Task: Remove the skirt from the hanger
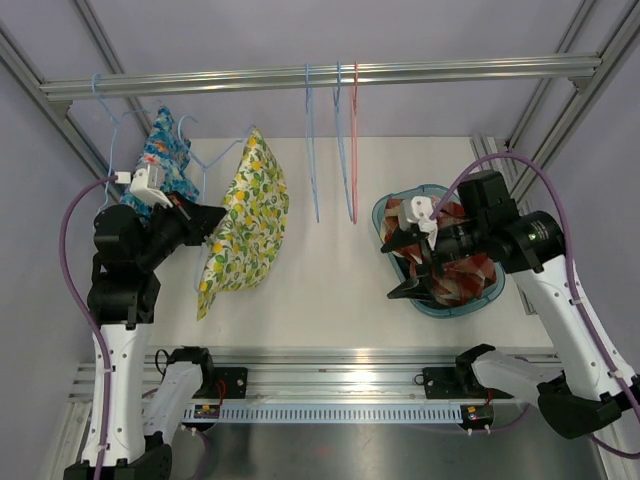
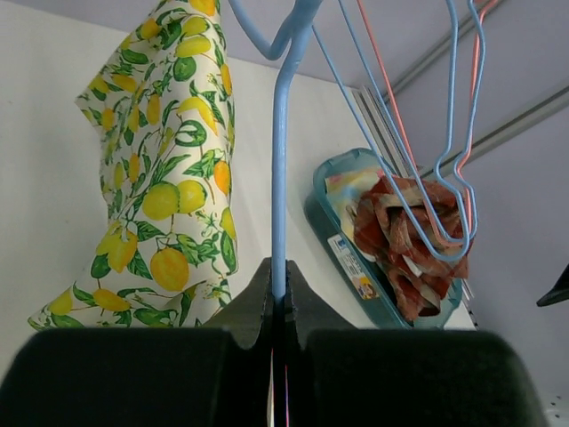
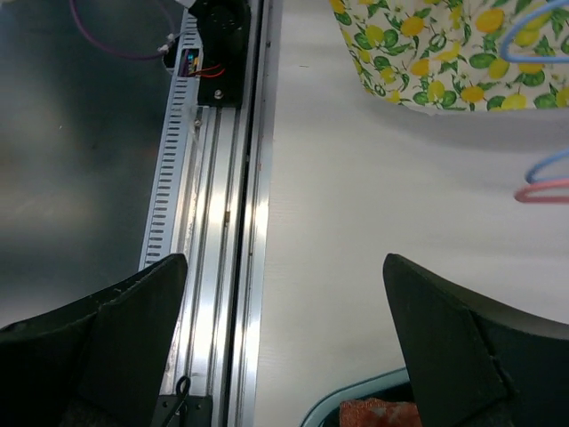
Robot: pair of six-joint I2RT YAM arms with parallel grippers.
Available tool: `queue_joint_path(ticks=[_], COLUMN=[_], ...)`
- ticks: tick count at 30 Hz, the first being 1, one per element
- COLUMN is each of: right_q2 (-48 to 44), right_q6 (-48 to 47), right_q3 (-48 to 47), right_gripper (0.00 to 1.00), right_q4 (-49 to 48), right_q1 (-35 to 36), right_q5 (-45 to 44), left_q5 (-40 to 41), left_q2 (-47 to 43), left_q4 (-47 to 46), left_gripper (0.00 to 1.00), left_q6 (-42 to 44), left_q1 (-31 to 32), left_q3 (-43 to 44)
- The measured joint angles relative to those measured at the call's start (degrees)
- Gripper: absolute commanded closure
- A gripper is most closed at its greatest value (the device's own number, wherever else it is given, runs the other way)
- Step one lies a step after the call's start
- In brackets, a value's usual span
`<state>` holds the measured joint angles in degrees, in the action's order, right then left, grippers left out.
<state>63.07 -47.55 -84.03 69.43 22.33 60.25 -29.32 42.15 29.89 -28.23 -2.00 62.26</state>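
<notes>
The left gripper (image 2: 279, 307) is closed tight on the blue wire of a hanger (image 2: 280, 187), which runs up from between its fingers. The skirt (image 2: 169, 169), yellow lemons on white, hangs from this hanger just beside the gripper; whether cloth and fingers touch cannot be told. How the skirt is fixed to the hanger is not clear either, because its top is cut off in the left wrist view. The right gripper (image 3: 284, 258) stands wide open with nothing in it, well apart from the skirt, over a teal basket (image 2: 322, 222) of red checked cloth. In the right wrist view only the skirt's hem shows. Farther back, empty hangers hang on the rail (image 1: 320, 75).
</notes>
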Motion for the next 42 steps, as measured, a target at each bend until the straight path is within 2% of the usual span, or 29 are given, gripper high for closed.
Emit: queue_joint_path(ticks=[7, 11, 15, 21, 25, 30, 42], right_q2=[3.82, 8.04, 12.2, 15.13, 18.88, 23.08, 25.38], right_q6=[2.25, 4.81, 8.48, 18.18, 24.65, 30.21, 35.93], right_q3=[-0.94, -0.94, -0.48, 5.42, 5.88, 5.84, 6.16], right_gripper=[0.01, 0.01, 0.01, 0.01, 0.0, 0.0, 0.01], right_q4=[-4.24, -9.44, -18.36, -37.99, -45.94, -49.96, -61.11], right_q1=[19.15, 31.19, 39.34, 43.01, 45.44, 46.4, 50.42], right_q5=[-11.82, -22.1, -31.19, -37.33, -41.29, -42.88, -46.07], left_q5=[1.14, 3.65, 7.58, 11.63, 13.0, 13.55, 14.49], left_q2=[-2.47, -4.5, -6.78, -9.46, -10.78, -11.3, -11.28], left_q4=[-0.26, -1.66, -3.06, -2.78, -2.95, -3.13, -5.2], left_gripper=[1.0, 1.0, 1.0, 1.0, 1.0, 1.0, 1.0], left_q6=[-4.87, -10.1, -16.17, -24.04, -28.59, -33.79, -41.83], left_q1=[5.11, 8.17, 10.6, 11.93, 11.91, 11.91, 11.93], left_q3=[-5.22, -8.5, -11.76, -13.22, -13.22, -13.22, -13.22])
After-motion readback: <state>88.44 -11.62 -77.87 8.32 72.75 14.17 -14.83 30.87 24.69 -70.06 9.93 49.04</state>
